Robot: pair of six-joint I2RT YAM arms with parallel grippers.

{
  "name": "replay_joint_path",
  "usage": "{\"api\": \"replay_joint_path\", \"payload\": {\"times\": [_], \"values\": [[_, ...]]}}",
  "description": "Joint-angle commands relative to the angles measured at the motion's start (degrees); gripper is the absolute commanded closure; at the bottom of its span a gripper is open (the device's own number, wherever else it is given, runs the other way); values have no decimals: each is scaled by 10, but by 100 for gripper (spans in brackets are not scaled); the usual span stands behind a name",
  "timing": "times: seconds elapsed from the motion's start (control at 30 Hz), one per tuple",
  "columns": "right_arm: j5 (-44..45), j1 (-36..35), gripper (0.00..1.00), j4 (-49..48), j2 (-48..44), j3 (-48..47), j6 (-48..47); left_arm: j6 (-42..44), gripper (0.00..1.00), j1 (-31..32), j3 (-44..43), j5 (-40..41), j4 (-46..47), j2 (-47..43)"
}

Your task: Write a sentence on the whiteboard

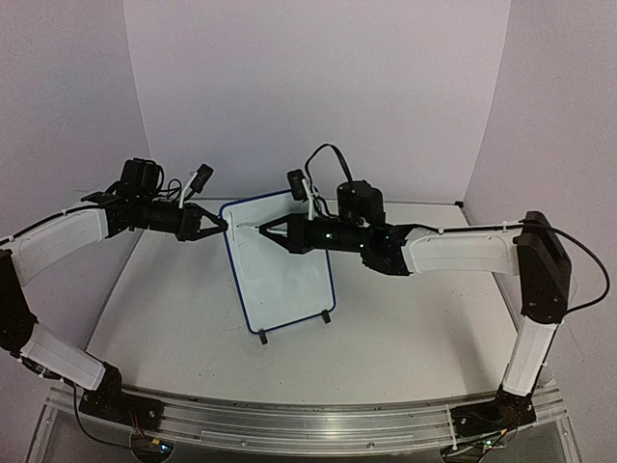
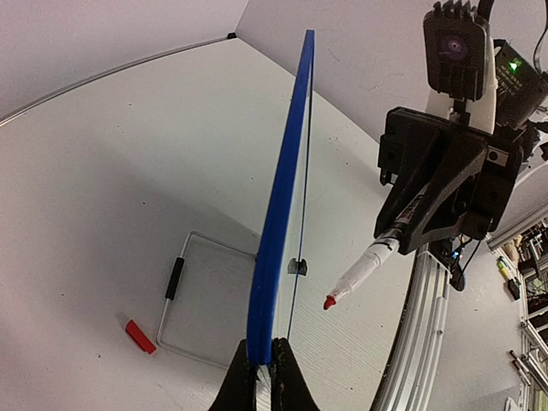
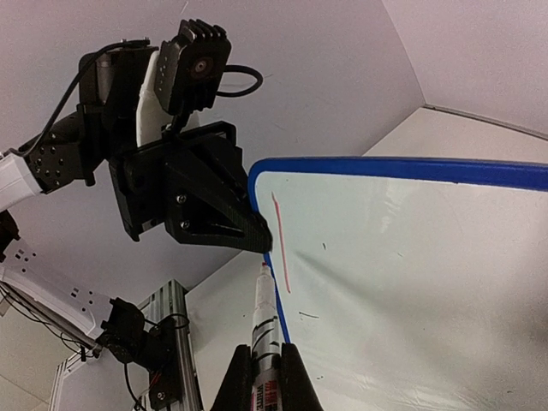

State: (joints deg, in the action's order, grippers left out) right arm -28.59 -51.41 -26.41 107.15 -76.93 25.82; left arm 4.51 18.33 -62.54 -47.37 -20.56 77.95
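The whiteboard (image 1: 284, 265) stands tilted on its black feet at the table's middle. My left gripper (image 1: 223, 228) is shut on its blue-framed upper left edge, which is seen edge-on in the left wrist view (image 2: 278, 231) between the jaws of the left gripper (image 2: 264, 344). My right gripper (image 1: 262, 231) is shut on a white marker (image 3: 267, 312). The marker's red tip (image 2: 329, 302) is a little off the board face, near the left edge. The board (image 3: 411, 274) bears one red stroke (image 3: 281, 244). No words show.
A red marker cap (image 2: 139, 336) lies on the table behind the board. The board's wire foot with a black sleeve (image 2: 175, 278) rests beside it. An aluminium rail (image 1: 308, 420) runs along the near edge. White walls enclose the back and sides.
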Motion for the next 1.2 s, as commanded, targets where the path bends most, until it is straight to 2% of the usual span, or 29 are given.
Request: {"api": "replay_joint_path", "payload": {"times": [0.0, 0.4, 0.73, 1.17], "values": [[25, 2, 100, -19, -1, -20, 6, 25, 100, 1, 4, 24, -19, -7], [59, 2, 100, 13, 23, -48, -2, 25, 100, 2, 3, 22, -20, -8], [45, -1, 100, 38, 45, -69, -6, 26, 100, 4, 2, 22, -20, -6], [76, -2, 100, 38, 27, -45, -7, 26, 100, 4, 3, 24, -20, -8]]}}
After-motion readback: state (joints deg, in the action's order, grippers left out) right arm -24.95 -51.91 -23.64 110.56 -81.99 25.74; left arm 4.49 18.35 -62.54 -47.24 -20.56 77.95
